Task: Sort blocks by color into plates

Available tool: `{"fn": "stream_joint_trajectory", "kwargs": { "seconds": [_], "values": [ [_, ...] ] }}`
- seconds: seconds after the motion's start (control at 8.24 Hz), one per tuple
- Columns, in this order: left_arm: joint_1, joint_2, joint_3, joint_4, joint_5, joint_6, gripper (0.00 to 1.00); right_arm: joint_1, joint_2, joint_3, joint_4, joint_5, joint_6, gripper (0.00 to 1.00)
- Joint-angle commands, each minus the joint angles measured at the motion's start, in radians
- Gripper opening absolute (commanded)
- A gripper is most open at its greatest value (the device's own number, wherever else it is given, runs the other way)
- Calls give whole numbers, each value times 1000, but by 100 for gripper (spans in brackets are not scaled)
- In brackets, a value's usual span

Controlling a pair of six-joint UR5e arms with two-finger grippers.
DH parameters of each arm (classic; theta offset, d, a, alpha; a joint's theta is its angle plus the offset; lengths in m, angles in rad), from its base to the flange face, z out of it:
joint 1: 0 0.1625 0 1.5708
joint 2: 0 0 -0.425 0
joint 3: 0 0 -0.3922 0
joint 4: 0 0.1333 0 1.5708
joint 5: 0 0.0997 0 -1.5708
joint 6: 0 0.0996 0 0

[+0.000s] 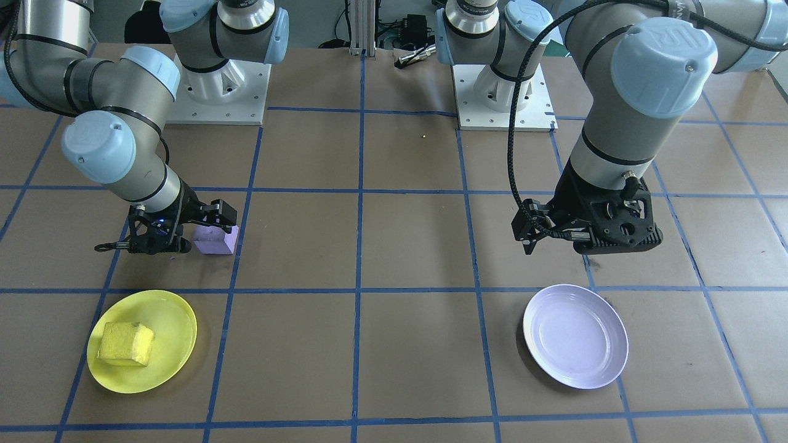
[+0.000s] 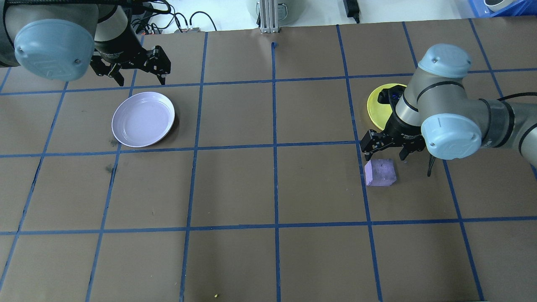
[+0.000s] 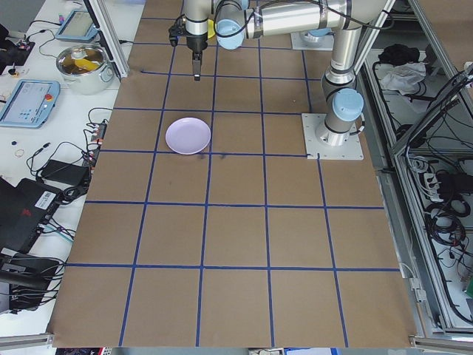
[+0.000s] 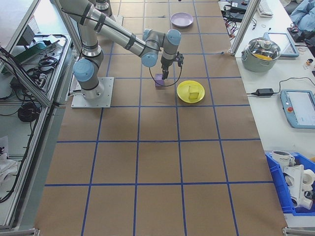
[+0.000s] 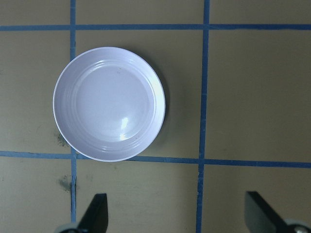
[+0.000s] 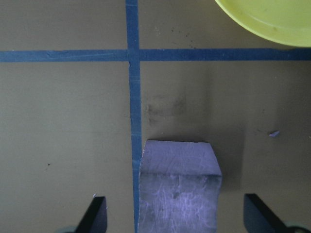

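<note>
1. Currently table [image 2: 268, 188] is brown with a blue tape grid; wide open room mid-table between the two plates.
2. Lavender plate [image 2: 143, 119] sits bare below left gripper [image 2: 131, 73], fingers apart, holding nothing.
3. Yellow plate [image 1: 142, 341] holds yellow block [image 1: 127, 344].
4. Right gripper [image 2: 388, 152], fingers spread, hovers over purple block [image 2: 380, 172], which lies on the table by a tape line, near the yellow plate's edge.
</note>
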Motion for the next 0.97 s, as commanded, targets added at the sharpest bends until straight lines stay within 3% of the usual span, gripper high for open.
{"fn": "stream_joint_trajectory", "kwargs": {
  "seconds": [0.0, 0.24, 0.36, 0.49, 0.61, 0.85],
  "values": [
    [0, 0, 0, 3, 0, 0, 100, 1, 40, 18, -13, 0, 70, 100],
    [0, -3, 0, 11, 0, -2, 100, 1, 73, 30, -13, -26, 81, 99],
    [0, -5, 0, 14, 0, -2, 100, 1, 74, 34, -15, -25, 81, 85],
    [0, -5, 2, 14, 2, 0, 100, 1, 88, 21, -15, -26, 84, 36],
    [0, -5, 2, 14, 0, 0, 100, 1, 97, 0, -13, -34, 116, 21],
    [0, -5, 2, 16, 0, -2, 100, 46, 100, -98, 38, -112, 140, 18]
  ]
}}
